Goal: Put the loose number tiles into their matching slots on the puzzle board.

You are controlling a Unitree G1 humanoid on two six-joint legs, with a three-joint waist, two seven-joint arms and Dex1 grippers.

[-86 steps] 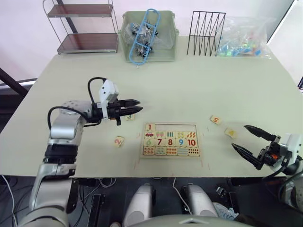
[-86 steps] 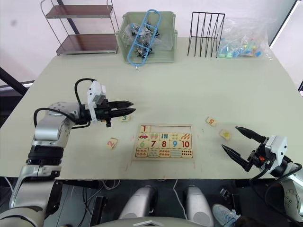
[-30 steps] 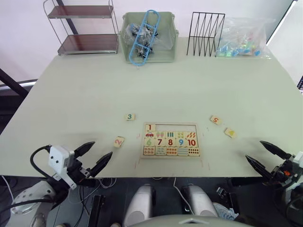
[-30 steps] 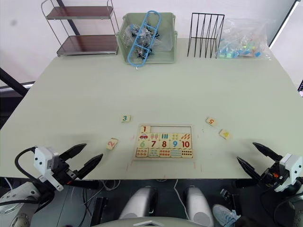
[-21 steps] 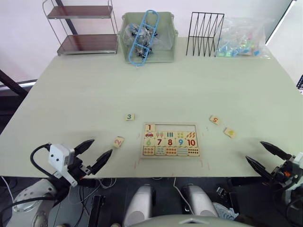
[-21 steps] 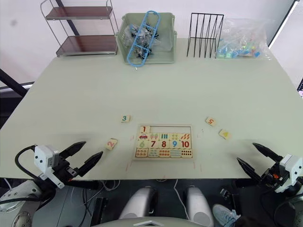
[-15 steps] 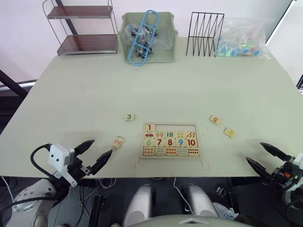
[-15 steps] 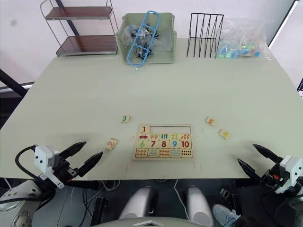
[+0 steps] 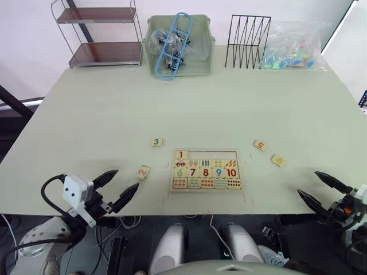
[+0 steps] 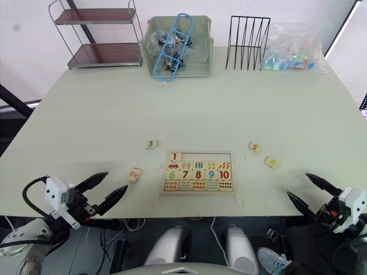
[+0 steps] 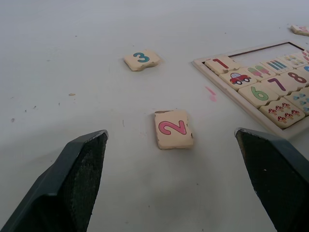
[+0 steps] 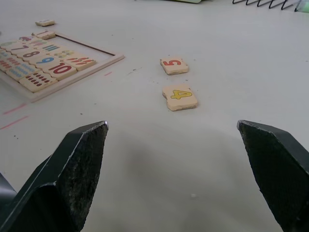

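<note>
The wooden puzzle board lies near the table's front edge. Its top row of slots holds the 1 tile at the left end; the other recesses are bare. Loose tiles lie around it: the 3 and the 2 to the left, the 5 and the 4 to the right. My left gripper hangs open at the front left edge, short of the 2. Open too, my right gripper hovers at the front right, short of the 4.
Along the table's back edge stand a two-tier wire shelf, a green bin of clips with a blue hanger, a black wire rack and a clear bag of coloured pieces.
Over the last three seconds my left arm drew back from near the 3 tile to the front left edge, and my right gripper drew back too. Both have barely moved in the last second.
</note>
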